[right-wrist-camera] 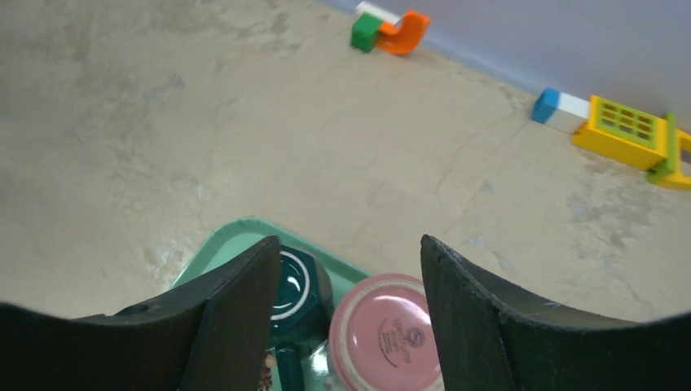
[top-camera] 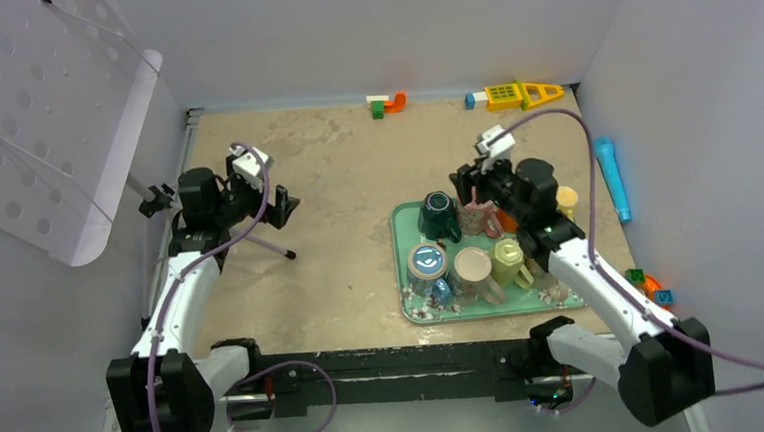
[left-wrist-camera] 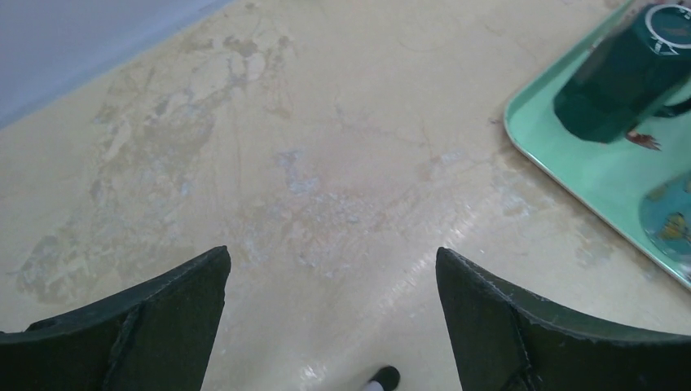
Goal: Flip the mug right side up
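No words or numbers can be read. The pink mug has a small printed stamp on its upturned base, too blurred to make out.

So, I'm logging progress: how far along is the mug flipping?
Done: nothing; the pink mug and dark green mug sit base-up on the tray. In hand: the open right gripper hovers above them, empty. Remaining: grip one, flip it, set it down.
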Controlling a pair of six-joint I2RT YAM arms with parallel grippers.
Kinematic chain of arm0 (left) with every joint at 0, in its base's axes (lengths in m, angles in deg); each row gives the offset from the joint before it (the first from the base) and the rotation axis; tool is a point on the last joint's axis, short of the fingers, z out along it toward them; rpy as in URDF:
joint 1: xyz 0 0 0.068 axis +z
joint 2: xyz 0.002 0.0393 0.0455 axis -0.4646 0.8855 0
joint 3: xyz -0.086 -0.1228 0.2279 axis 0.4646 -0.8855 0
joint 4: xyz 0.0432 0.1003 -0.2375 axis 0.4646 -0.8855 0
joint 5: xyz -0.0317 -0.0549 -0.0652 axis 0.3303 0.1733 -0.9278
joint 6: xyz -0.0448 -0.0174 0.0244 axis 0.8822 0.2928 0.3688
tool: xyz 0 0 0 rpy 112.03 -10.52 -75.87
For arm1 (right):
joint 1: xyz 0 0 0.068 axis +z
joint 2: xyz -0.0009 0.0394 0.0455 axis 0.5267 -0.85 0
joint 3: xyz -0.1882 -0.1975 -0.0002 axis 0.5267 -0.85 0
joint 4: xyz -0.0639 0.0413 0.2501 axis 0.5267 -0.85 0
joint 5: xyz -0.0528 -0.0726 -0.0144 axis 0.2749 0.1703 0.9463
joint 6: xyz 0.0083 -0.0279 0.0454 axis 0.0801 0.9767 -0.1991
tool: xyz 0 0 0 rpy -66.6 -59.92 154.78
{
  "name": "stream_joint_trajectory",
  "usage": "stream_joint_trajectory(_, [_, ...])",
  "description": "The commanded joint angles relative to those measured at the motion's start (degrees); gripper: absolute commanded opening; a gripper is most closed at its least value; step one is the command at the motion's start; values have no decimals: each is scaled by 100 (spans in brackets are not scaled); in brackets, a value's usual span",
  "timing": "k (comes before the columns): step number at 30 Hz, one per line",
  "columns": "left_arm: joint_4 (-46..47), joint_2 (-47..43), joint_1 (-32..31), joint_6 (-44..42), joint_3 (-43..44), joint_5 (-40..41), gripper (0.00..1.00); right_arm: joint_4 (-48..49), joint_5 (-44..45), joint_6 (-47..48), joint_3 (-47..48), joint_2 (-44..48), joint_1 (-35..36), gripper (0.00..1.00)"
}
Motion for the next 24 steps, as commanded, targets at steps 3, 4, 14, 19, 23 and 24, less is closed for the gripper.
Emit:
stream_joint_trajectory(3, [-1926,-355,16,-334,453,-643,100,-2412,-140,388,1436,-1252,366,50])
stream_joint_trajectory(4, [-1951,-412,16,-324,439,-638,100,-2603,-83,296,1507,-1267,392,48])
stream_joint_trajectory(14, [-1471,-721,16,-138,114,-662,100,-3801,71,-289,1633,-1160,998,47])
stream_joint_trajectory(19, [-1458,-744,18,-86,117,-631,100,-4423,201,-551,1834,-1765,1016,53])
stream_joint_trajectory(23, [-1442,-816,19,-68,54,-686,100,-4298,435,-724,1729,-1924,1073,56])
stream_joint_trajectory(24, [-1423,-829,16,-64,40,-734,100,-4269,551,-762,1749,-1972,1069,56])
